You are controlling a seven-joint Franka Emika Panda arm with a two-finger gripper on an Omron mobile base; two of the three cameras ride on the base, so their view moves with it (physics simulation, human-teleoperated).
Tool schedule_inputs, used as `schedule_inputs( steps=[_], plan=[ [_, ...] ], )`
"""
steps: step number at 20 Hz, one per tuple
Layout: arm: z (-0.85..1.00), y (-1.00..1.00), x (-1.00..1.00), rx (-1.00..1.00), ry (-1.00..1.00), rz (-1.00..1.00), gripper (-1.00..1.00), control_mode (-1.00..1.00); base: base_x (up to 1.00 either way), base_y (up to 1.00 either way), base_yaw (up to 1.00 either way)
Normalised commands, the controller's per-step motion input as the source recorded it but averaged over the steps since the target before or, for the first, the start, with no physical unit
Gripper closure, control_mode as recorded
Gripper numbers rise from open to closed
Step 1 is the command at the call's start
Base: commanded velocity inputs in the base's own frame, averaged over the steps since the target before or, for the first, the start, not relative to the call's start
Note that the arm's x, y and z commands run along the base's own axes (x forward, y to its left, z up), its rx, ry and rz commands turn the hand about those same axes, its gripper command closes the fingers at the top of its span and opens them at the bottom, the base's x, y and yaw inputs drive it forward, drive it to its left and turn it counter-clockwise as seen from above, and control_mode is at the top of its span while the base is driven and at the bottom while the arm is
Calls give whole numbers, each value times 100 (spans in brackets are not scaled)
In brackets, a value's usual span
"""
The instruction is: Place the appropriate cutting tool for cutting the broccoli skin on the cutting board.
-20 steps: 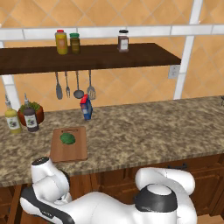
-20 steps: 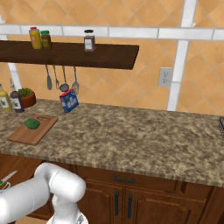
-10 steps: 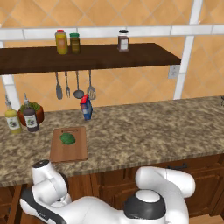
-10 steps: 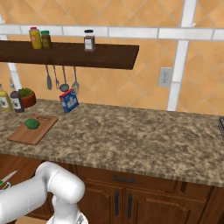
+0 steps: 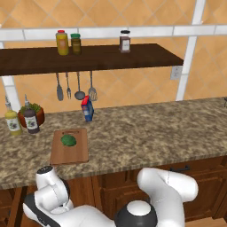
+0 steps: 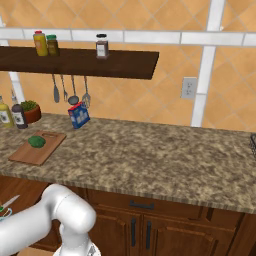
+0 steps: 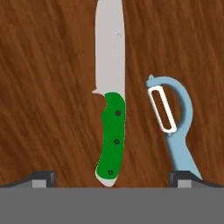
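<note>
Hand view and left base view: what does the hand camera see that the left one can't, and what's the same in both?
Hand view: a knife with a green handle and a light blue peeler lying side by side on dark wood, with the gripper open around the knife's handle end.

Left base view: the cutting board with the broccoli on it, on the counter, and a shelf with jars.

Shared: nothing I can match between them.

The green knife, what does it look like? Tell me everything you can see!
The green knife has a bright green handle with three small dark rivets and a pale edge at its butt. Its plain silvery-grey blade is flat, widening where it meets the handle. It lies flat on a dark brown wooden surface, beside a light blue peeler and apart from it. The gripper is open over the handle, not holding it.
</note>
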Motion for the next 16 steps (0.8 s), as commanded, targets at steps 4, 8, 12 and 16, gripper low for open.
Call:
schedule_inputs(
  steps=[4, 8, 12, 16],
  plan=[
    [-38, 0, 20, 0, 0, -3, -100, -100, 0, 0, 0],
    [-35, 0, 19, 0, 0, -3, -100, -100, 0, 0, 0],
    [-38, 0, 4, 0, 0, -1, -100, -100, 0, 0, 0],
    [-51, 0, -6, 0, 0, 0, -100, -100, 0, 0, 0]
  ],
)
